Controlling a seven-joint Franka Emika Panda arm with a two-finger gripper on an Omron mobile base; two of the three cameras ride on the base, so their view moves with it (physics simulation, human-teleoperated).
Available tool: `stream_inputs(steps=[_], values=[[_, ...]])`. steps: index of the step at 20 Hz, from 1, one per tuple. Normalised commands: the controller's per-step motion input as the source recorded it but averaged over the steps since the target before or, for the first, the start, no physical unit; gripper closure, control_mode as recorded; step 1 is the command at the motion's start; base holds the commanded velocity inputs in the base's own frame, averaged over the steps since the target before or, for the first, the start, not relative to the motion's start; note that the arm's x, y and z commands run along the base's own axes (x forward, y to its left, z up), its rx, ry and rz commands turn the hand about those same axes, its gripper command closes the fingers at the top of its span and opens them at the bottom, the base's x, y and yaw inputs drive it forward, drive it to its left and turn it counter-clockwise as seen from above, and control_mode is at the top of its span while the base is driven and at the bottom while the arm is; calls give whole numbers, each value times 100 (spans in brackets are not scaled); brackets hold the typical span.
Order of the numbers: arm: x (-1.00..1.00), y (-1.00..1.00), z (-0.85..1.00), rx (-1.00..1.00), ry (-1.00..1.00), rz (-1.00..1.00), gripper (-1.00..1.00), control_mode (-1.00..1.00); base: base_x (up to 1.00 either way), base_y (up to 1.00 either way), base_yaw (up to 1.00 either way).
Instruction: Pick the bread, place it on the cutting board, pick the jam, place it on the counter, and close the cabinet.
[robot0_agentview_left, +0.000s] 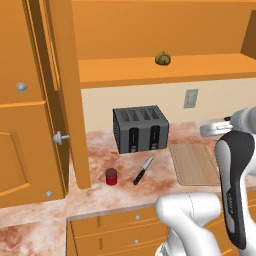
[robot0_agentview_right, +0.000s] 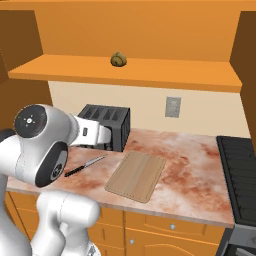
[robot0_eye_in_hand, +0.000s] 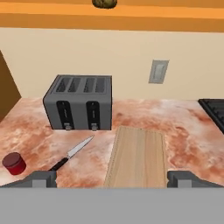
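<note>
The cabinet (robot0_agentview_left: 150, 70) stands open above the worktop (robot0_agentview_right: 195, 165), its door (robot0_agentview_left: 30, 100) swung out at the left. A toaster (robot0_eye_in_hand: 78, 103) sits at the worktop's back edge. The cutting board (robot0_eye_in_hand: 138, 157) lies bare near the front edge, right of a knife (robot0_eye_in_hand: 72, 153). The claw (robot0_eye_in_hand: 113, 179) hangs above the board's near end, spread wide, holding and touching nothing. The jam (robot0_agentview_left: 111, 176) stands towards the worktop's front left corner. The bread (robot0_agentview_right: 118, 59) rests on the cabinet shelf.
</note>
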Motion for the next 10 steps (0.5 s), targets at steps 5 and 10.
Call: stream_inputs(steps=[5,10], values=[[-1,0,27,0,-5,0,-100,-100,0,0,0],[0,0,33,0,-1,0,-100,-100,0,0,0]])
